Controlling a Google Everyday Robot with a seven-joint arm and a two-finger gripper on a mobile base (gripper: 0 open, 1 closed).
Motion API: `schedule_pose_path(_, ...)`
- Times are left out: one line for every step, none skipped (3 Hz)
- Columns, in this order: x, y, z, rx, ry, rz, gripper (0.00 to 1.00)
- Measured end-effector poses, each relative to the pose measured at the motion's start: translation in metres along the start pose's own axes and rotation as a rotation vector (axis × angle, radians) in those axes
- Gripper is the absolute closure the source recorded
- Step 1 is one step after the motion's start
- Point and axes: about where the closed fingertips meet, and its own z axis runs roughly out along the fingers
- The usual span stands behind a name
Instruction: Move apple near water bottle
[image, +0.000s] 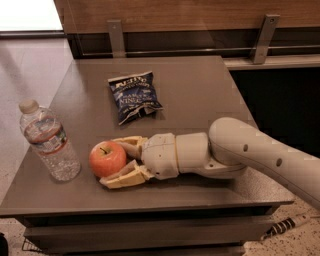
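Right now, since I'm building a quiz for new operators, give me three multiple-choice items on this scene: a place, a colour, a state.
1. Where is the apple? A) beside the water bottle B) on the floor C) in a drawer
2. What colour is the chip bag? A) yellow B) dark blue C) green
3. How is the gripper? A) open above the bottle B) shut on the chip bag C) closed around the apple

Answers: 1 A, it sits just beside the bottle, apart from it; 2 B, the wrapper is dark blue with white print; 3 C, a finger lies on each side of the apple.
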Motion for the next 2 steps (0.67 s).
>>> schedule_pose_path(-0.0010, 0.0011, 0.0019, -0.005, 0.000, -0.002, 0.45)
schedule_pose_path(-0.0017, 0.0019, 0.0031, -0.007, 0.000, -0.003, 0.22)
